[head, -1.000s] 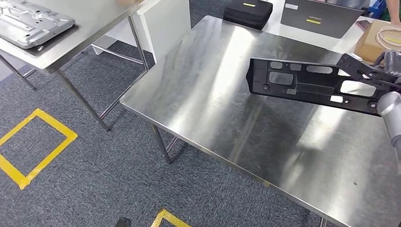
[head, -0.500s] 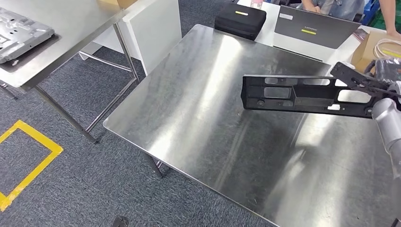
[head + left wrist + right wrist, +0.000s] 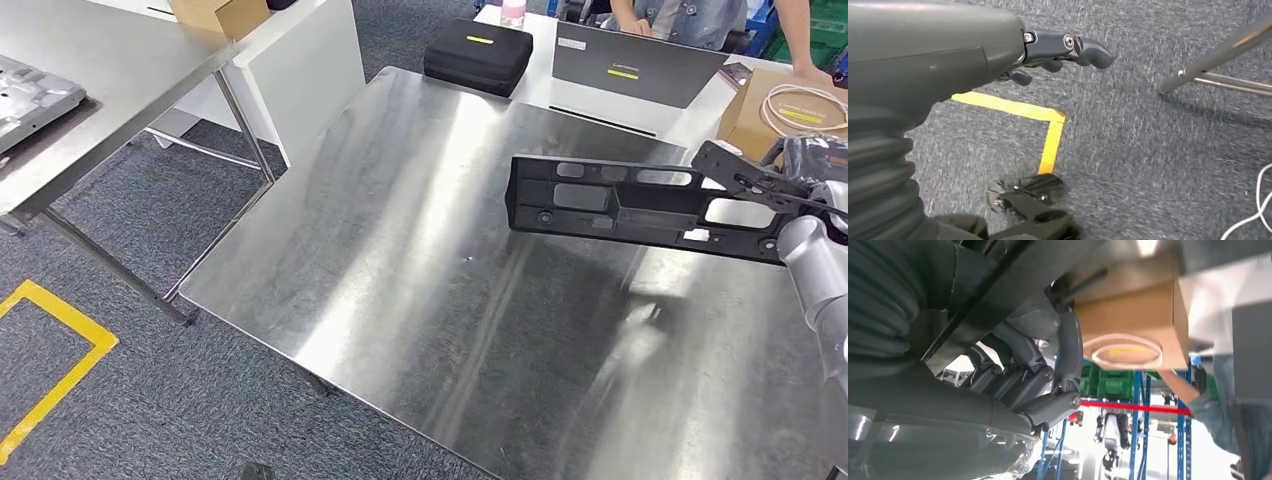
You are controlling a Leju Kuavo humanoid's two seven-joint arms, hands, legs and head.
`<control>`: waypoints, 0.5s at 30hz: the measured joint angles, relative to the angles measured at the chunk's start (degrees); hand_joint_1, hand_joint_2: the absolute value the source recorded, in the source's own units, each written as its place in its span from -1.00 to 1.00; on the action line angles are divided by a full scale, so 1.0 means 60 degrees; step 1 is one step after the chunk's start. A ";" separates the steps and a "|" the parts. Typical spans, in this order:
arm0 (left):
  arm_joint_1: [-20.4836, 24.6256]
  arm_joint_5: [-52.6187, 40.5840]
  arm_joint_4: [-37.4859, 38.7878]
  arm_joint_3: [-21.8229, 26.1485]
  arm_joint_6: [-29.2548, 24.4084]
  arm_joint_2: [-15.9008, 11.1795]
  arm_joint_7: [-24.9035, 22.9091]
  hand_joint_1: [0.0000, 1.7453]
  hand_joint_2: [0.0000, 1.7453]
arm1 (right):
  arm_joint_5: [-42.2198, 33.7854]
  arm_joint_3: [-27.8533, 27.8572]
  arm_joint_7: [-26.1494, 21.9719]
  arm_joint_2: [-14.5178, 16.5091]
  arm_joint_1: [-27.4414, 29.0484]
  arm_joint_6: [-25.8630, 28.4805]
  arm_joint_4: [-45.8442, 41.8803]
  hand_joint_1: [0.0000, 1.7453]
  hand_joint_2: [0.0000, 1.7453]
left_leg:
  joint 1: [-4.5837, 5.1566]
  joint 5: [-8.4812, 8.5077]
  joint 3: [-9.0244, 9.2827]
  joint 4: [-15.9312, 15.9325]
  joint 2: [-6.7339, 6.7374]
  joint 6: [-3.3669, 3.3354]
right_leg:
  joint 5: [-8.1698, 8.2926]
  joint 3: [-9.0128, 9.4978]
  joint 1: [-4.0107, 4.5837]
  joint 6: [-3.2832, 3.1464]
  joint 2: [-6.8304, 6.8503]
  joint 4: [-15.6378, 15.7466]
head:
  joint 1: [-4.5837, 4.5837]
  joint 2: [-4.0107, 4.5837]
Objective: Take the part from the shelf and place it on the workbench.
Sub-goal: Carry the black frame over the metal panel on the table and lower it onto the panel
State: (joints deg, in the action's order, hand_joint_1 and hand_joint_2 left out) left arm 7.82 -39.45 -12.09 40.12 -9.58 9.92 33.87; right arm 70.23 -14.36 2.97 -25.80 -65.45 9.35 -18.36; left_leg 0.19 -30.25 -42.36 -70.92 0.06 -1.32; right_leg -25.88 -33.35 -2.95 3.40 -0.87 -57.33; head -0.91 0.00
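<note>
The part is a long black plastic frame (image 3: 630,205) with several cut-outs. It hangs level above the right half of the steel workbench (image 3: 400,270), not touching it. My right hand (image 3: 815,170) grips its right end at the picture's right edge; in the right wrist view the dark fingers (image 3: 1048,375) wrap round the black part (image 3: 993,295). In the left wrist view my left hand (image 3: 1058,47) hangs beside my body over the grey carpet, fingers loosely curled, holding nothing.
A black case (image 3: 477,55), a grey laptop (image 3: 635,65) and a cardboard box with a coiled cable (image 3: 790,105) stand beyond the workbench's far edge, where people are. A second steel table (image 3: 100,90) with a metal plate (image 3: 30,95) stands left. Yellow floor tape (image 3: 55,385) lies at lower left.
The camera has moved toward the workbench, so the scene slid left and down. The part stays in my right hand, now sitting a little more level over the bench.
</note>
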 joint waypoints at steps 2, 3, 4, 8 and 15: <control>0.0003 0.0000 0.0000 0.0001 -0.0006 0.0027 -0.0028 -1.00 1.00 | 0.0017 0.0003 0.0022 -0.0006 -0.0048 0.0000 0.0000 1.00 1.00 | -0.0027 -0.0037 -0.0482 -0.0706 0.0015 -0.0054 | -0.0059 0.0080 0.0056 -0.0080 -0.0100 0.0000 | 0.0001 0.0000; 0.0003 0.0001 0.0000 0.0001 -0.0012 0.0036 -0.0039 -1.00 1.00 | 0.0025 0.0004 0.0038 -0.0005 -0.0067 0.0000 0.0000 1.00 1.00 | -0.0022 0.0249 -0.0452 -0.0450 -0.0012 -0.0134 | -0.0087 0.0114 0.0088 -0.0116 -0.0162 0.0002 | 0.0002 0.0000; 0.0004 0.0002 0.0000 0.0002 -0.0018 0.0040 -0.0047 -1.00 1.00 | 0.0032 0.0004 0.0056 0.0004 -0.0090 0.0000 -0.0004 1.00 1.00 | 0.0002 0.0668 -0.0252 0.0159 -0.0091 -0.0255 | -0.0107 0.0141 0.0122 -0.0143 -0.0231 0.0007 | 0.0002 0.0000; -0.0011 0.0004 -0.0001 0.0029 -0.0033 -0.0013 -0.0048 -1.00 1.00 | 0.0053 0.0005 0.0095 0.0088 -0.0136 -0.0005 -0.0007 1.00 1.00 | 0.0144 0.1504 0.0595 0.2134 -0.0587 -0.0807 | -0.0151 0.0171 0.0147 -0.0136 -0.0465 0.0087 | -0.0008 0.0000; 0.0039 0.0004 0.0000 0.0055 -0.0094 0.0056 -0.0034 -1.00 1.00 | 0.0074 0.0040 0.0106 0.0008 -0.0306 -0.0027 -0.0076 1.00 1.00 | 0.0115 0.1497 0.1164 0.2855 -0.0338 -0.0712 | -0.0924 -0.0577 0.0291 -0.0187 -0.0047 -0.1413 | -0.0052 0.0000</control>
State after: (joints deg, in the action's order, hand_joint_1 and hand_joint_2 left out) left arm 8.06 -39.43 -12.09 40.45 -10.14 10.25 33.67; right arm 70.67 -14.12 3.61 -25.75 -67.28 9.19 -18.81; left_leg 0.87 -21.27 -35.37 -53.79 -1.97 -5.59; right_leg -31.42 -36.81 -1.20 2.27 -1.16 -65.81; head -1.22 0.00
